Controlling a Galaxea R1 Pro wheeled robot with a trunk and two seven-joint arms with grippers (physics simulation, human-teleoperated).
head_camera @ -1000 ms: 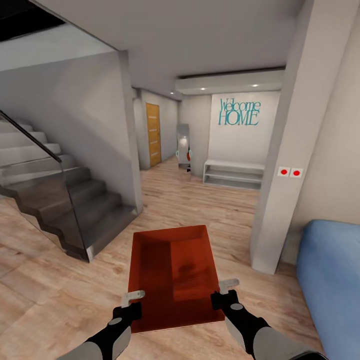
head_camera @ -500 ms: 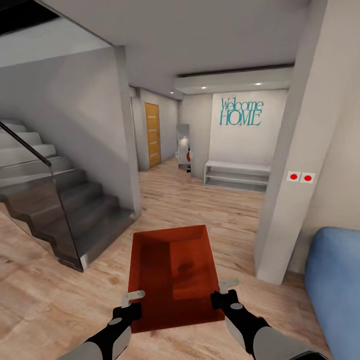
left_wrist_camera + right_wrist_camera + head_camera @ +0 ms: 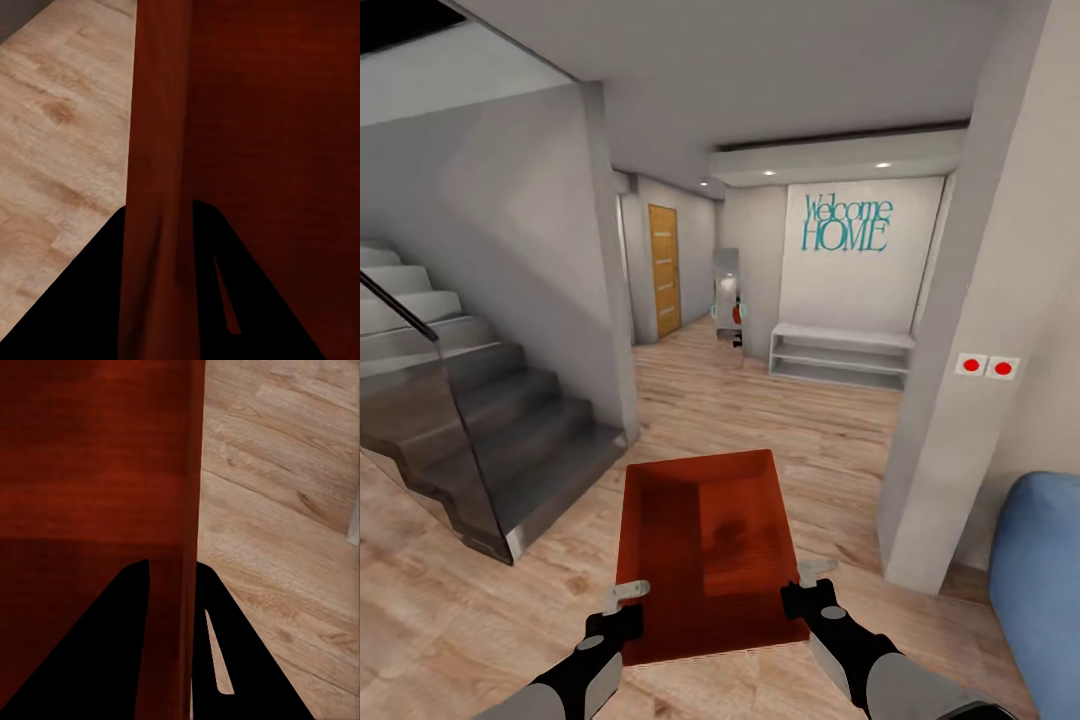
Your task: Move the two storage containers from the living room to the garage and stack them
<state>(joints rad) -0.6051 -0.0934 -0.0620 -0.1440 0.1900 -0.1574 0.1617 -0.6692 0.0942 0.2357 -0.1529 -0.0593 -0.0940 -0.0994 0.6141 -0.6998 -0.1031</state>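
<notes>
One red-orange open-top storage container (image 3: 705,545) hangs in front of me above the light wood-plank floor, held level between both arms. My left gripper (image 3: 625,598) is shut on its left wall, which runs between the dark fingers (image 3: 90,300) in the left wrist view. On the opposite side, my right gripper (image 3: 808,580) is shut on the right wall (image 3: 187,585), one finger inside and one outside. The container (image 3: 255,135) is empty. The second container is out of view.
A grey staircase (image 3: 470,420) with a glass balustrade rises at the left. A white pillar (image 3: 960,380) with two red switches stands at the right, a blue sofa (image 3: 1045,580) beside it. Ahead are a hallway, a wooden door (image 3: 665,268), a low white shelf (image 3: 840,355) and a "Welcome HOME" wall.
The whole view has shifted: the pillar and sofa slid right and the stairs left as I roll forward. The container stays fixed in both grippers.
</notes>
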